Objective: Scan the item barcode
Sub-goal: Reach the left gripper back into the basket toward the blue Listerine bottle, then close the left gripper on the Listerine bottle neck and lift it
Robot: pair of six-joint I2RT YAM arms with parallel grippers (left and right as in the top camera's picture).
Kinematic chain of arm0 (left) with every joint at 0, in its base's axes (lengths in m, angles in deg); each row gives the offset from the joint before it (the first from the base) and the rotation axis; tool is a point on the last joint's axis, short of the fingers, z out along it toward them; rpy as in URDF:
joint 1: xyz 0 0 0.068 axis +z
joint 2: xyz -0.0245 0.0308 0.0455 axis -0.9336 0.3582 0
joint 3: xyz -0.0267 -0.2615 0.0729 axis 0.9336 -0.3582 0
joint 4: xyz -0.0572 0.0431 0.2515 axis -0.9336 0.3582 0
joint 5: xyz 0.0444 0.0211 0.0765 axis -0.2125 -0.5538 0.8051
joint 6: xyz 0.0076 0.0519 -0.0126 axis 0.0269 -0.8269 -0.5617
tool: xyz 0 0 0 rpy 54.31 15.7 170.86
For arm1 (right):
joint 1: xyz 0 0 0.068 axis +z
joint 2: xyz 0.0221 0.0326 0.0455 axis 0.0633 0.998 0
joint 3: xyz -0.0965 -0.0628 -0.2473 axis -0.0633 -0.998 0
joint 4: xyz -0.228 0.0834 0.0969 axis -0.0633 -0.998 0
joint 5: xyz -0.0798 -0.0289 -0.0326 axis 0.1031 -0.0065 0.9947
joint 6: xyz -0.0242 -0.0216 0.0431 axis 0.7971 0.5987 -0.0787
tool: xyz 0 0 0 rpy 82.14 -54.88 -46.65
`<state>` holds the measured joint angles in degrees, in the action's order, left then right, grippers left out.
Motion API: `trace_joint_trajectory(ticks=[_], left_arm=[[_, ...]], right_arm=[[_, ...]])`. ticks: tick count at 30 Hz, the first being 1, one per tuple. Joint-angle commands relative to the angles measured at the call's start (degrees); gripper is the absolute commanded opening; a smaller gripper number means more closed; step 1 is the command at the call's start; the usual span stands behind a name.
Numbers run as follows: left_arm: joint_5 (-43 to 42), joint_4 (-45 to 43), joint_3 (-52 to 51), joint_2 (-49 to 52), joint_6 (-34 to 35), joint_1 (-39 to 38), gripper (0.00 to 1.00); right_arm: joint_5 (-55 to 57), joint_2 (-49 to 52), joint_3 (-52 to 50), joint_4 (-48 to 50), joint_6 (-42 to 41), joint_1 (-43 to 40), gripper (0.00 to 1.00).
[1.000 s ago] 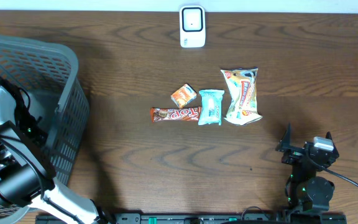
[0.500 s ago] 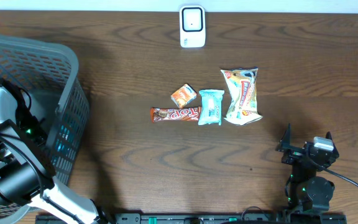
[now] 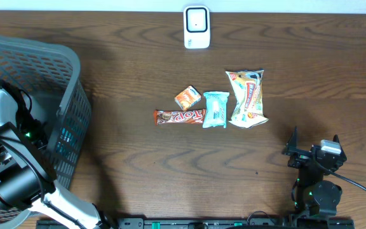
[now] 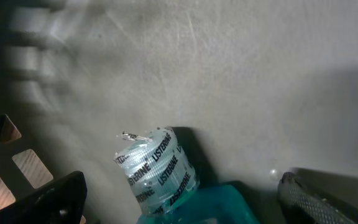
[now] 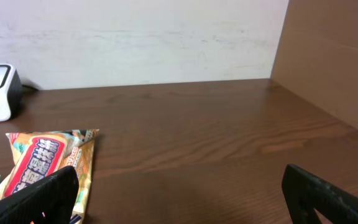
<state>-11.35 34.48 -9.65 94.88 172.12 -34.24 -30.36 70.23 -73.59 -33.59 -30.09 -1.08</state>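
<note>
Inside the basket (image 3: 68, 63), the left gripper (image 4: 182, 202) stands wide open and holds nothing. The bottle (image 4: 157, 165) lies on the basket floor between its fingers. The right gripper (image 5: 179, 196) hangs wide open and empty near the chip bag (image 5: 42, 162).

Looks like a robotics lab bench staged as a shop checkout. On the shop side: a white barcode scanner (image 3: 196, 27) at the far edge of a dark wood-grain table (image 3: 138, 172), a grey plastic shopping basket (image 3: 49, 57) holding a mouthwash bottle (image 4: 157, 168), and packaged snacks mid-table, namely a chocolate bar (image 3: 179, 117), an orange packet (image 3: 187, 98), a teal packet (image 3: 215, 109) and a crisp bag (image 3: 248, 97). On the lab side: a left robot arm (image 3: 18, 184) and a right robot arm (image 3: 319, 191) at the near edge, a plain white wall (image 5: 135, 37) and a cardboard panel (image 5: 334, 56).
</note>
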Motion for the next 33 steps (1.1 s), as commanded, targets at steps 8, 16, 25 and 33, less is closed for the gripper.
trace_joint_trajectory(ticks=[8, 16, 25, 33], left_arm=[[-9.5, -0.4, -0.8, -1.4, -8.5, -3.2, 0.98], [-4.3, -4.4, -1.3, -1.1, -6.7, -11.0, 0.98], [5.8, -8.8, -6.9, -1.0, -2.5, -14.2, 0.98], [17.3, -12.1, -7.4, -1.0, -2.6, -9.0, 0.98]], right_arm=[[-0.1, -0.2, -0.2, 0.0, 0.9, -0.1, 0.99], [-0.1, -0.2, -0.2, 0.0, 0.9, -0.1, 0.99], [-0.1, -0.2, -0.2, 0.0, 0.9, -0.1, 0.99], [-0.1, -0.2, -0.2, 0.0, 0.9, -0.1, 0.99]])
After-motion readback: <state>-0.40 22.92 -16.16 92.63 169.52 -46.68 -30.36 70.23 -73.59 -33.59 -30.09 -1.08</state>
